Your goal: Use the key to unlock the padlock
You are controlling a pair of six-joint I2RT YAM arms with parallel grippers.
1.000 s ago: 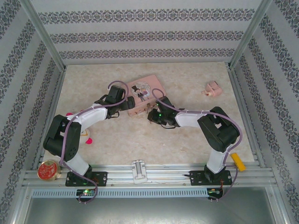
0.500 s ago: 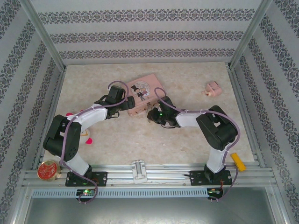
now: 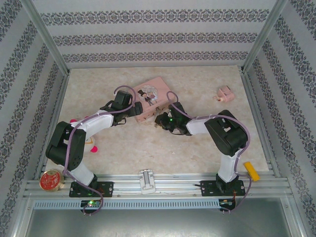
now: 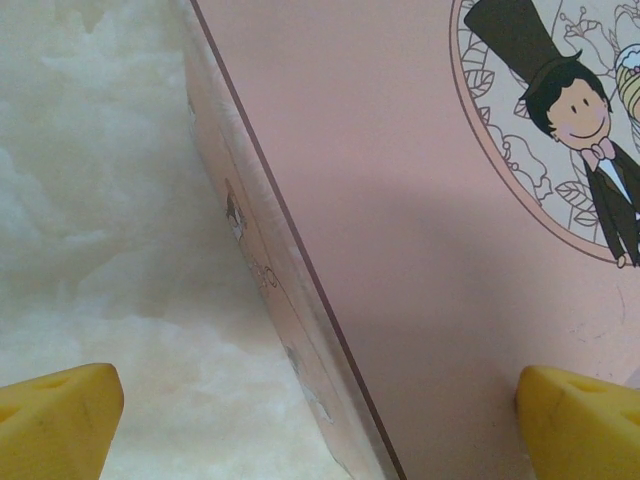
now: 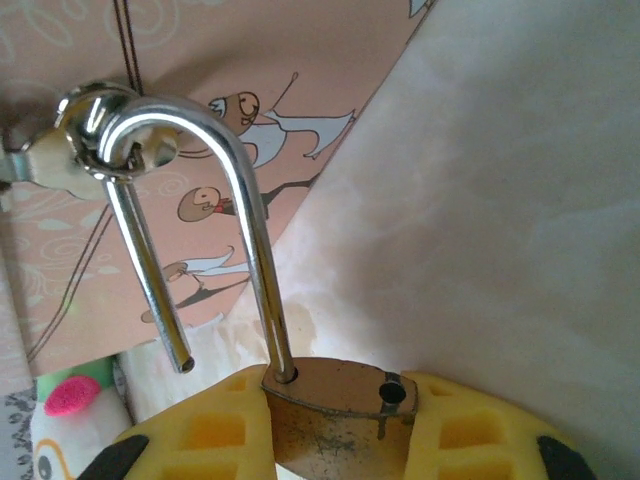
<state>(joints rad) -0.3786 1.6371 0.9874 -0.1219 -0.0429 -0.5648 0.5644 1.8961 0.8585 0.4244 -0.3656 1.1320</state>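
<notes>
While shackle (image 5: 262,270) stands open | right end effector (image 5: 335,440) pinches padlock (image 5: 330,400) | left end effector (image 4: 320,420) spread astride tin (image 4: 420,250) edge

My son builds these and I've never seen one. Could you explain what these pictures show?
These are two robot arms bolted to a table. The wide picture looks down from above and behind them; the two close-ups come from a camera on each wrist. On the table lie a pink tin with a cartoon groom on its lid and a small pink lump. The left claw hangs open, its yellow fingers straddling the tin's edge. The right claw is shut on a little brass padlock, whose shackle has one end free yet hooks through the tin's latch.
</notes>
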